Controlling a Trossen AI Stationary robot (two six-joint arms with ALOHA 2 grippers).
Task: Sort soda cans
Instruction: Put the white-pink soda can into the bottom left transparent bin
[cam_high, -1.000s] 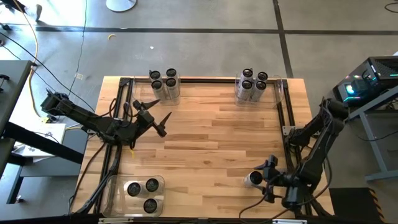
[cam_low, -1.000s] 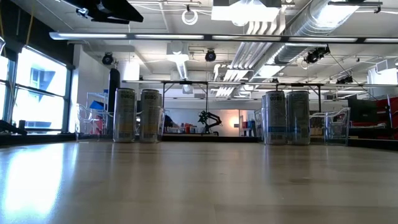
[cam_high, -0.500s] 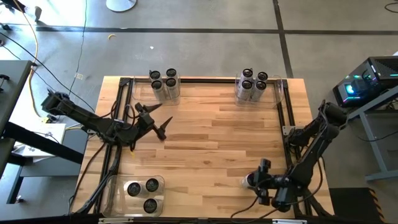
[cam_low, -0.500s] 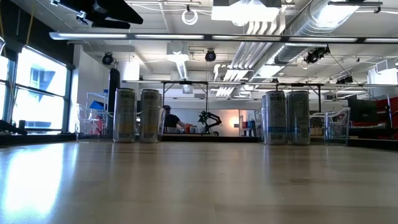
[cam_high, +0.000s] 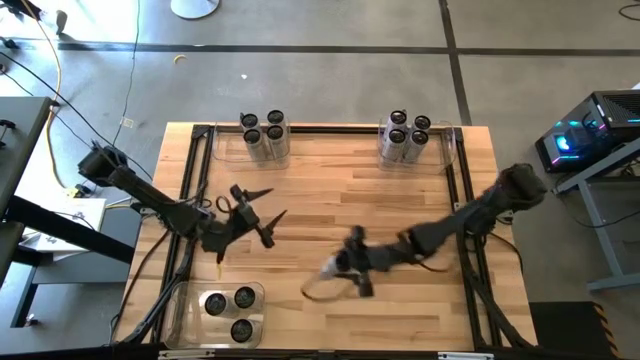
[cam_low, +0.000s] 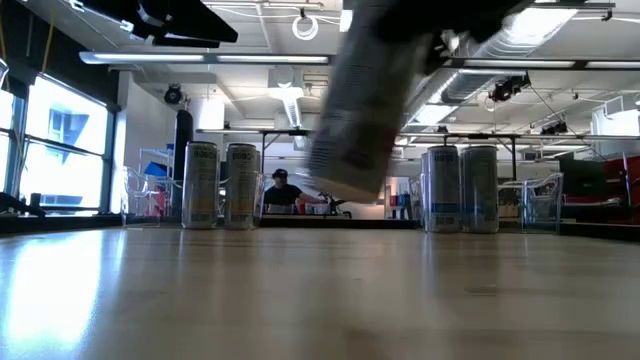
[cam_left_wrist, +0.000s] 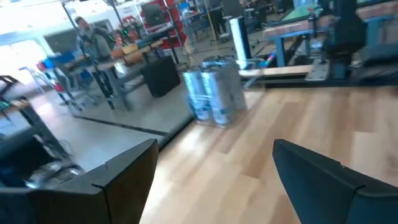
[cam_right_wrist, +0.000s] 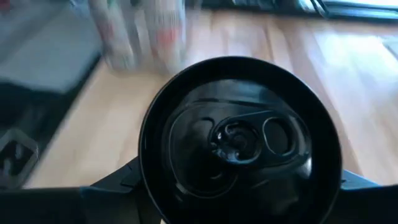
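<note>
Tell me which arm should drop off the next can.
Right. Its gripper already holds a can over mid-table, the can's dark top filling its wrist view. The left gripper hangs open and empty near the table's left side.

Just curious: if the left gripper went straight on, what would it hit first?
Probably the cans ahead; the left gripper is open over bare table, nothing nearer shows, but depth is unclear.

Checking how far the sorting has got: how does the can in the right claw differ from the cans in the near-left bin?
The held can hangs tilted above mid-table, clamped in the right claw; the three binned cans stand upright, untouched. The held one is alone; the binned ones sit grouped inside a clear bin. All have dark round tops.
</note>
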